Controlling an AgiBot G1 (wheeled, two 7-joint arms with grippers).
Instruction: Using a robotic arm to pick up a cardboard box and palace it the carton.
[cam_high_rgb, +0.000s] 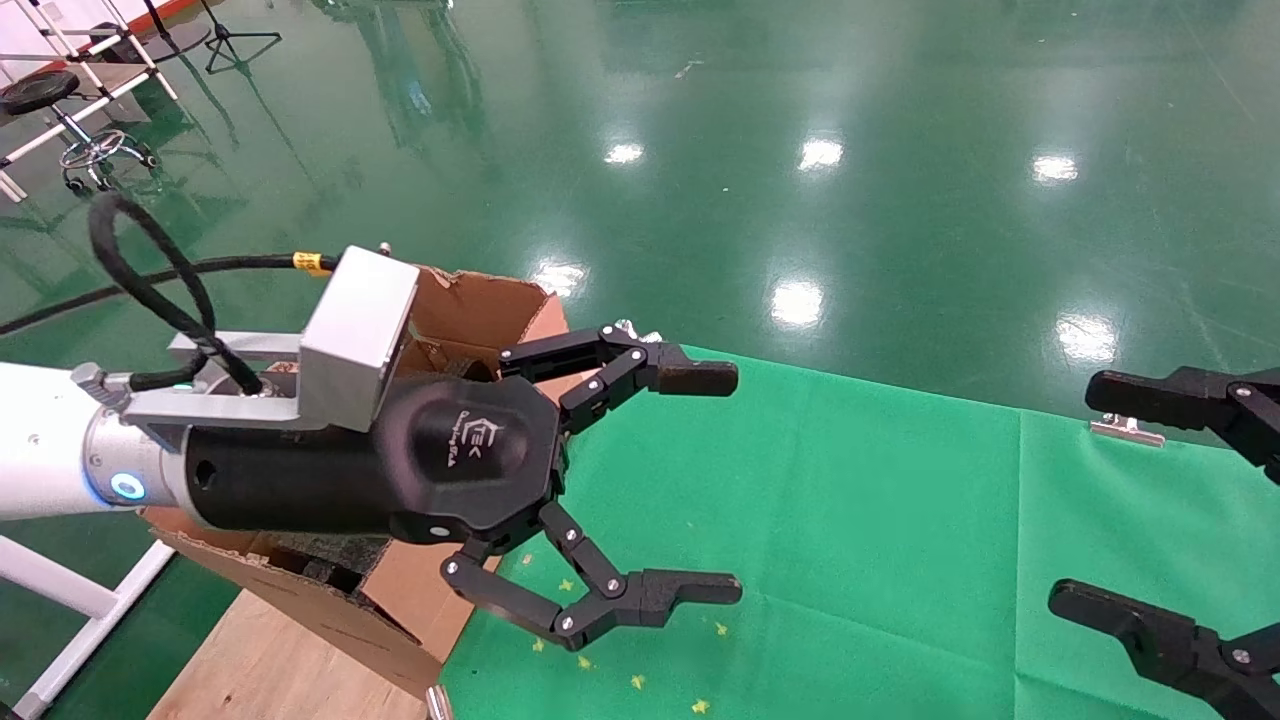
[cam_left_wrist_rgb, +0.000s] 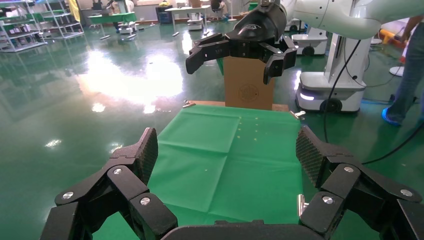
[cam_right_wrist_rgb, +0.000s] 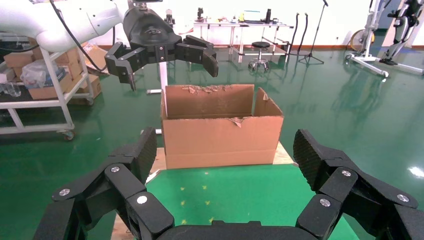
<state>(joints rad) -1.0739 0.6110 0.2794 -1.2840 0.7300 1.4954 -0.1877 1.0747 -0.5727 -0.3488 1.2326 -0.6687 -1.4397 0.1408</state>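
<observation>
Left gripper (cam_high_rgb: 640, 490) hangs wide open and empty, just past the carton (cam_high_rgb: 470, 310) at its 3 o'clock. Right gripper (cam_high_rgb: 1150, 500) also wide open, parked at 3 o'clock. No small cardboard box visible on the cloth, so I cannot tell which arm is nearer.

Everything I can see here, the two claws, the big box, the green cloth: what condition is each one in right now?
Left gripper: open, empty, raised beside the carton.
Right gripper: open, empty, at the cloth's far side.
Carton: upright, top open, flaps torn and ragged.
Green cloth: spread flat, creased, a few small yellow specks on it.
Small cardboard box: not visible on the cloth.
</observation>
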